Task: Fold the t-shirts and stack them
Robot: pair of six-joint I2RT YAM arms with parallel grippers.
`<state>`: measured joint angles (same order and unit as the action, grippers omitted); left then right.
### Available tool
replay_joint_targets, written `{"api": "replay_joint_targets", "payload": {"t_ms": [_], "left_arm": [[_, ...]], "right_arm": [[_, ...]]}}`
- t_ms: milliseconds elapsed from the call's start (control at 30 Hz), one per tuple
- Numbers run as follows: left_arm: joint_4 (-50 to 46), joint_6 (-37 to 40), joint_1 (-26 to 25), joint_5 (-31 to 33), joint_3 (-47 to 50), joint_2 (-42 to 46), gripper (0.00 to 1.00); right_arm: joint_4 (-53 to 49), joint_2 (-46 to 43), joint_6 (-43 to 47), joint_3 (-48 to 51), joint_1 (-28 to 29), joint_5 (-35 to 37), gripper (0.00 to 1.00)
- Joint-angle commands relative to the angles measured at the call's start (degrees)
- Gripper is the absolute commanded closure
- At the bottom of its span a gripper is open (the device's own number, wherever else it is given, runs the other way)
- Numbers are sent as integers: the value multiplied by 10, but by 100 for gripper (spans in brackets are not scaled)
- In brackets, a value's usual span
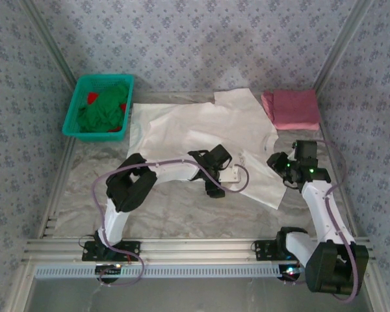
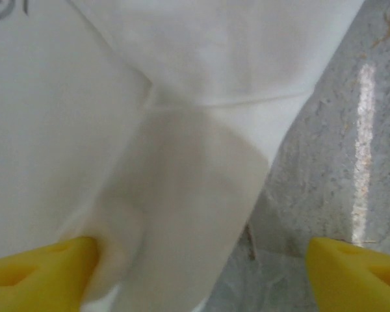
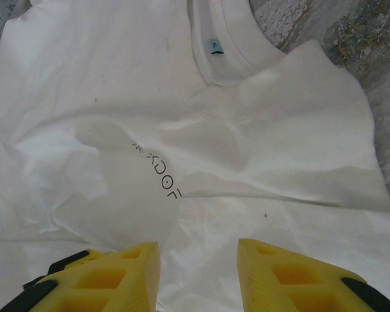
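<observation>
Both jaws are standing open, gripping nothing: left gripper (image 2: 201, 250) at the cloth's edge, right gripper (image 3: 198, 260) facing the collar. Cream-white t-shirt (image 1: 201, 127) is lying spread across the worktop (image 1: 182, 208); I am aiming to pinch its edges squarely, folding without wrinkles.

Pale grey-blue walls (image 1: 182, 39) with a small floral print enclose a table (image 1: 182, 214) topped with what looks like crinkled silvery sheeting.
</observation>
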<state>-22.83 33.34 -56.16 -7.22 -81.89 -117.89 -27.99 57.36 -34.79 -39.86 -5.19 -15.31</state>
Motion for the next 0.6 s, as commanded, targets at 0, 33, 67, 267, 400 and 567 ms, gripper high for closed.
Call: {"api": "replay_joint_targets", "payload": {"t_ms": [0,33,67,267,400,567], "left_arm": [[7,33,5,-6,-17,-22,30],[9,31,10,-9,-22,-28,38],[6,32,13,-9,-31,-34,52],[-17,37,30,-42,-66,-22,94],[-109,44,68,-125,-153,-17,99],[-212,43,125,-204,-312,-91,99]], "right_arm": [[30,-6,-8,19,-8,-14,61],[32,-7,-8,22,-8,-15,61],[34,-7,-8,23,-8,-18,61],[20,-14,2,13,-11,-24,61],[5,-13,28,5,-2,-30,61],[-3,1,55,5,55,-42,57]]}}
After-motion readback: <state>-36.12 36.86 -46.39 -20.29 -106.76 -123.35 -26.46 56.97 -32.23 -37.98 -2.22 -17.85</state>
